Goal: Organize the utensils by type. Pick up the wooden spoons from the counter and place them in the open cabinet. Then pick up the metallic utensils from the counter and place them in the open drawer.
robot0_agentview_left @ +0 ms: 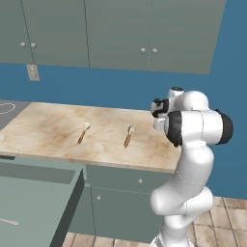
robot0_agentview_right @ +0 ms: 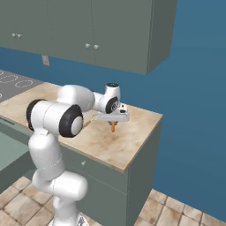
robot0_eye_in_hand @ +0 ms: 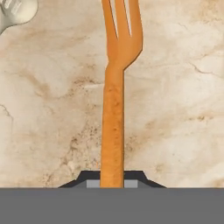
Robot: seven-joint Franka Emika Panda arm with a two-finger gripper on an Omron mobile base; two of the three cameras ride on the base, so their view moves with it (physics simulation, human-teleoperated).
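Observation:
My gripper (robot0_agentview_right: 114,122) (robot0_eye_in_hand: 112,181) is shut on the handle of an orange-brown wooden utensil (robot0_eye_in_hand: 113,109) (robot0_agentview_right: 114,128) with a forked far end, low over the counter (robot0_agentview_right: 132,141) near its right end. I cannot tell whether the utensil is clear of the top. Two wooden spoons (robot0_agentview_left: 83,132) (robot0_agentview_left: 129,136) lie on the counter (robot0_agentview_left: 48,125), left of the arm. One cream bowl (robot0_eye_in_hand: 15,12) shows in the hand view's corner. The drawer (robot0_agentview_left: 72,193) stands open at lower left, with a thin silver-grey metallic utensil (robot0_agentview_left: 8,222) inside. The open cabinet is out of view.
Grey-green wall cabinets (robot0_agentview_left: 116,34) (robot0_agentview_right: 110,31) with shut doors hang above the counter. A cooktop (robot0_agentview_right: 13,81) adjoins the counter's left end. The counter's right edge (robot0_agentview_right: 154,121) drops to a tiled floor (robot0_agentview_right: 176,207). A wall outlet (robot0_agentview_left: 33,72) sits on the blue wall.

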